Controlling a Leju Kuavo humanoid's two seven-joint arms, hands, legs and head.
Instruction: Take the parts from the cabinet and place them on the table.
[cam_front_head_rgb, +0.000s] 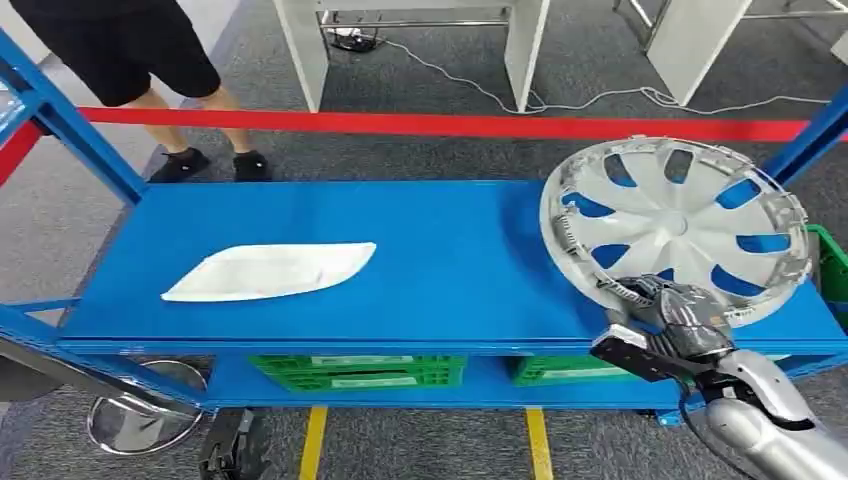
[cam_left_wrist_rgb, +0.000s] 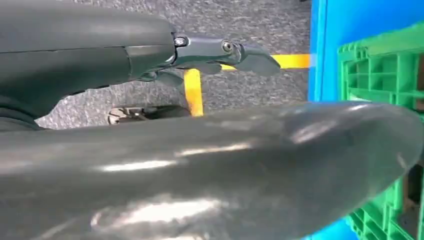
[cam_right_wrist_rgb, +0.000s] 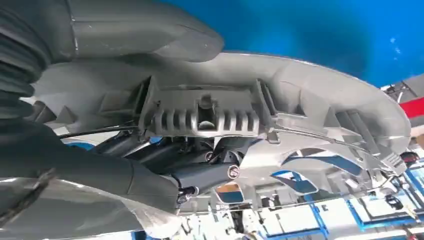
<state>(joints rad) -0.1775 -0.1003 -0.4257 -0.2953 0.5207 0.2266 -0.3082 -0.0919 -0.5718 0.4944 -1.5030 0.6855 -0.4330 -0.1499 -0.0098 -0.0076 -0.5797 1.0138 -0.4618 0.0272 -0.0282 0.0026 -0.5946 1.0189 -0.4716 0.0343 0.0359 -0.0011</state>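
Note:
A silver wheel cover (cam_front_head_rgb: 676, 225) with spoke cut-outs is tilted up off the right end of the blue shelf (cam_front_head_rgb: 440, 270). My right hand (cam_front_head_rgb: 672, 322) grips its near rim from below. In the right wrist view the thumb (cam_right_wrist_rgb: 145, 30) lies over the cover's ribbed rim (cam_right_wrist_rgb: 205, 112) and the dark fingers (cam_right_wrist_rgb: 200, 172) curl under it. A flat white part (cam_front_head_rgb: 272, 271) lies on the shelf's left half. My left hand (cam_left_wrist_rgb: 215, 165) hangs low by the cabinet's lower level, its fingers (cam_left_wrist_rgb: 225, 52) apart with nothing in them.
A red bar (cam_front_head_rgb: 450, 125) runs across behind the shelf, with blue uprights (cam_front_head_rgb: 70, 125) at both ends. Green crates (cam_front_head_rgb: 360, 370) sit on the lower level. A person (cam_front_head_rgb: 150, 60) stands beyond the far left corner. White table legs (cam_front_head_rgb: 525, 50) stand farther back. Yellow floor lines (cam_front_head_rgb: 312, 440) run below.

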